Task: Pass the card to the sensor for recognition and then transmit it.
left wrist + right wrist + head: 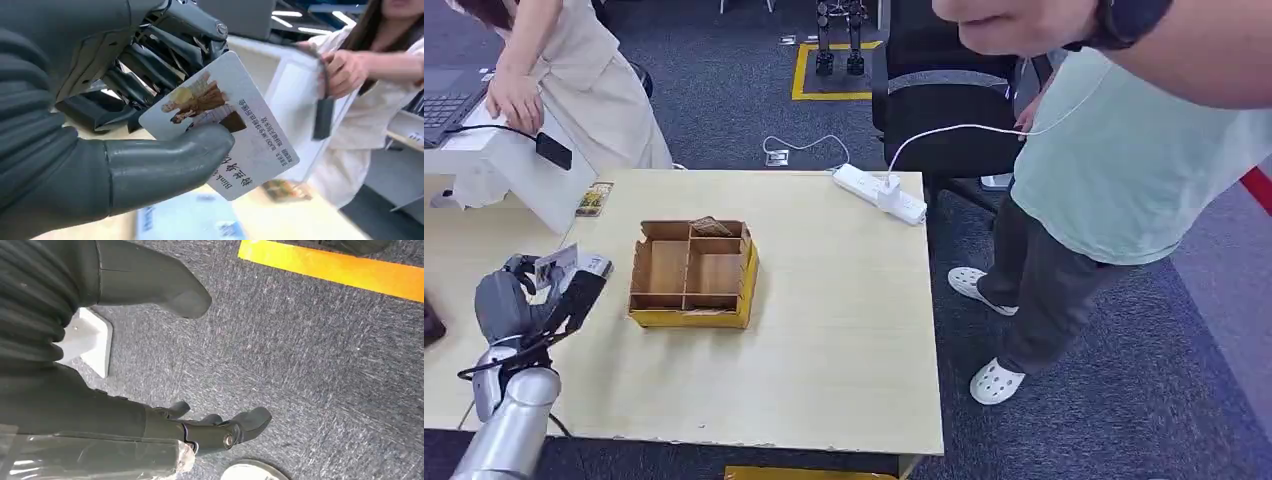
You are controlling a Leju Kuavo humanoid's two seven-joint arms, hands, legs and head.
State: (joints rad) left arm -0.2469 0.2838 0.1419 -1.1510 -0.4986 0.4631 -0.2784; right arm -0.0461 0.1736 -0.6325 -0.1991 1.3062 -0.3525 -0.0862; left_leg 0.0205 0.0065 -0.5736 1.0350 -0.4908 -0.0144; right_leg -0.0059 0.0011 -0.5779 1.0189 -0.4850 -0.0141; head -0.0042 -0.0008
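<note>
My left hand (pixel 529 300) hovers over the left part of the wooden table (pixel 844 330) and pinches a white card (pixel 557 265) between thumb and fingers. Up close, the card (pixel 235 135) carries a printed picture and text, with the thumb (pixel 170 162) pressed on its face. The white sensor stand (pixel 519 165) rises beyond the hand at the table's far left, and a person's hand (pixel 516 100) rests on its top by a black reader (pixel 554 150). My right hand (pixel 150 360) hangs over grey carpet with fingers apart, holding nothing.
A yellow cardboard box (pixel 692 275) with dividers sits mid-table, right of my left hand. A white power strip (pixel 879 192) lies at the far right edge. A second person (pixel 1114 170) stands close beside the table's right side. A laptop (pixel 449 100) sits far left.
</note>
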